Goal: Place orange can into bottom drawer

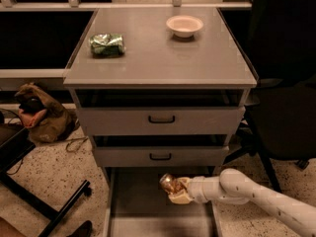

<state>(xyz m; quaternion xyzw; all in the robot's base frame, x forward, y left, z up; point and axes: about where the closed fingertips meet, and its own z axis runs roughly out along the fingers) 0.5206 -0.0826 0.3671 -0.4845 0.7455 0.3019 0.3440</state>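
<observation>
The orange can is a small shiny orange-gold dented can held in my gripper, which is shut on it. The white arm reaches in from the lower right. Gripper and can hang just over the open bottom drawer, a long grey tray pulled out under the cabinet, near its back right part. The can sits just below the front of the middle drawer.
On the cabinet top lie a green dented can and a white bowl. Two upper drawers have black handles. A brown bag lies on the floor at left, with a black frame leg. A dark chair stands at right.
</observation>
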